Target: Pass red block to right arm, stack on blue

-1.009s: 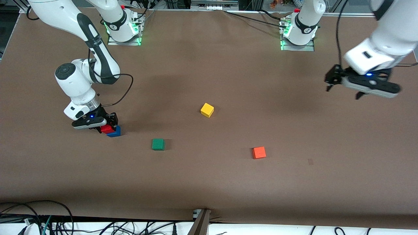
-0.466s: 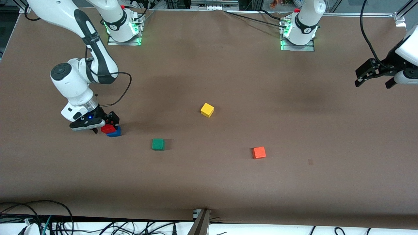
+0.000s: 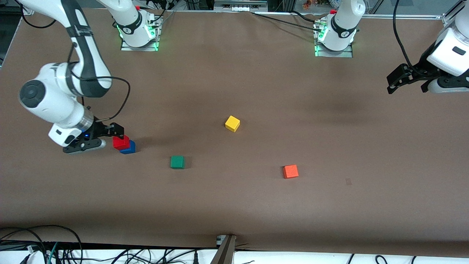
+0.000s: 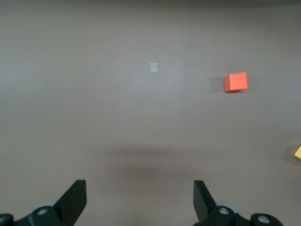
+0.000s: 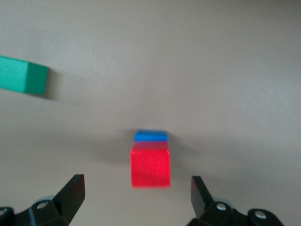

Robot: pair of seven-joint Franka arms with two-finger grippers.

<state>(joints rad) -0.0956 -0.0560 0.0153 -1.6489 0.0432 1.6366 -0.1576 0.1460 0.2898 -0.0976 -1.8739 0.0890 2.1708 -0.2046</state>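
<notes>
The red block (image 3: 121, 141) sits on top of the blue block (image 3: 129, 148) toward the right arm's end of the table. Above this stack, my right gripper (image 3: 111, 133) stands open and holds nothing. In the right wrist view the red block (image 5: 150, 165) lies just ahead of the spread fingertips of the right gripper (image 5: 137, 179), with a strip of blue block (image 5: 151, 135) showing past it. My left gripper (image 3: 406, 86) is open and empty, up over the table toward the left arm's end. The left wrist view shows bare table between the tips of the left gripper (image 4: 139, 184).
A green block (image 3: 177, 162) lies near the stack, slightly nearer the front camera. A yellow block (image 3: 232, 123) sits mid-table. An orange block (image 3: 290, 171) lies toward the left arm's end. Cables run along the table's front edge.
My right gripper has opened, let go of the red block and risen straight up. The left gripper has swung out toward the table's edge.
</notes>
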